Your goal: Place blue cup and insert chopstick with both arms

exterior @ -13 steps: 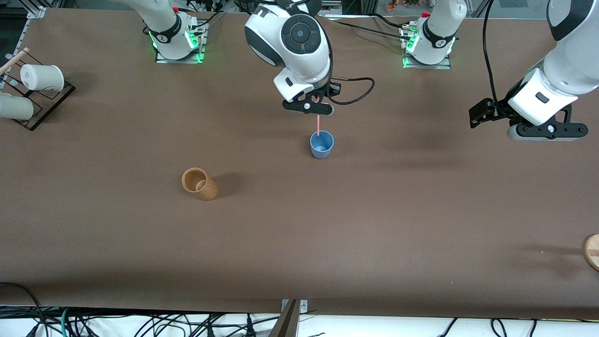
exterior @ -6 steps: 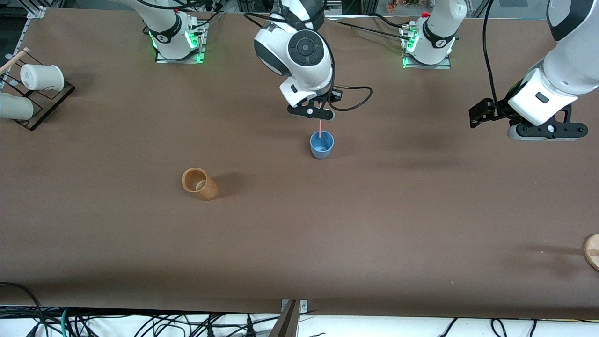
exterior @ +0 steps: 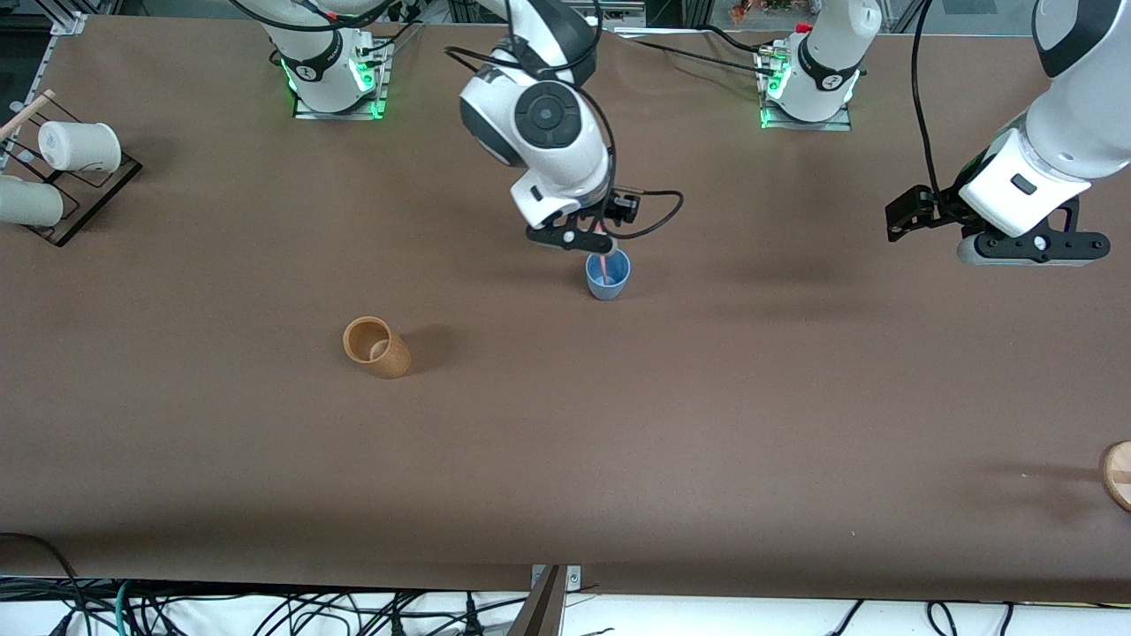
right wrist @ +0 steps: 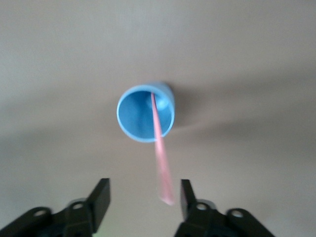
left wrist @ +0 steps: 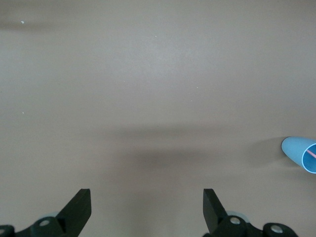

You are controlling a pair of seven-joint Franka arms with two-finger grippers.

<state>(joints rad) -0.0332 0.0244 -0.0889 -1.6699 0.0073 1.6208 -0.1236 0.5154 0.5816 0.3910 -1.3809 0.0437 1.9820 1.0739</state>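
One chopstick (right wrist: 159,143) stands in one blue cup (exterior: 607,276); both end effectors, right (right wrist: 143,198) and left (left wrist: 147,210), gape empty.

No readable text, labels, brands, numbers or signs on anything in view.

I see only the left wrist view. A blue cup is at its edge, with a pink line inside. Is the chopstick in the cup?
Observer: Yes. The right wrist view shows the chopstick leaning inside the blue cup, with its upper end out above the rim.
Operator: Does the right gripper hold it?
Observer: No. The right gripper is over the cup with its fingers spread open, not closed on the stick. The left gripper waits open over the table toward the left arm's end.
Operator: Is there any other cup?
Observer: A tan cup is nearer the front camera, toward the right arm's end.
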